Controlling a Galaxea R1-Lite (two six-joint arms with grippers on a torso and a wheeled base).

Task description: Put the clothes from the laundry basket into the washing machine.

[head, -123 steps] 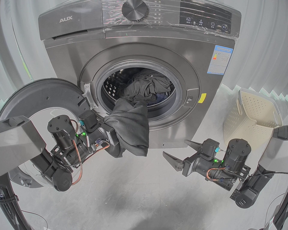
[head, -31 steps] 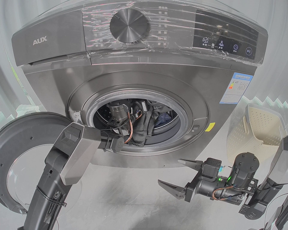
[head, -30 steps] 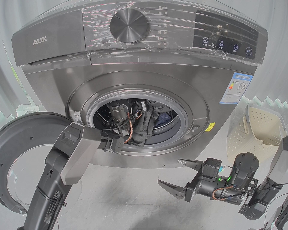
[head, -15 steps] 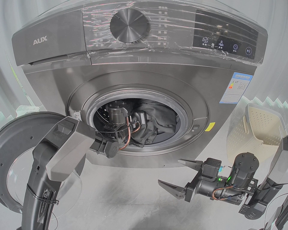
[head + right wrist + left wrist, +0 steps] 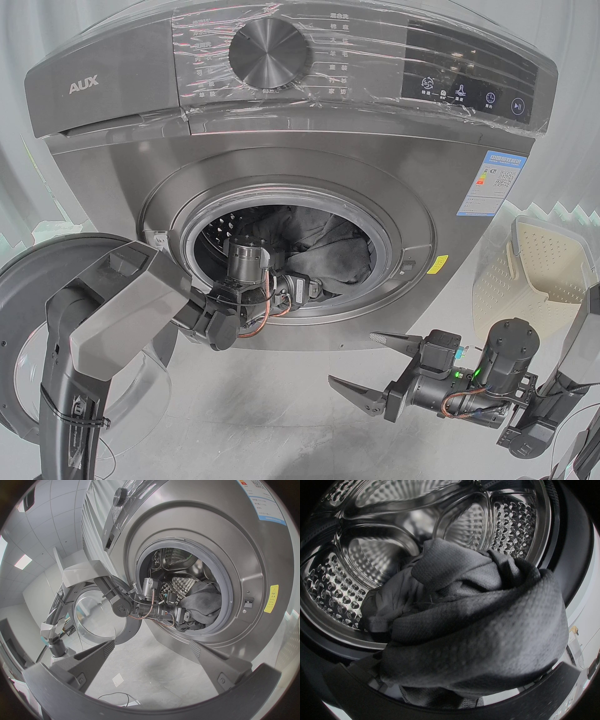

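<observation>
Resting at the lower drum rim of the open grey steel washing machine (image 5: pixel 300 156), the left gripper (image 5: pixel 315 289) meets the dark grey clothes (image 5: pixel 322 240) heaped inside; whether it grips them cannot be told. The right gripper (image 5: pixel 351 359) hangs spread wide above the floor (image 5: pixel 262 406) before the machine.
</observation>
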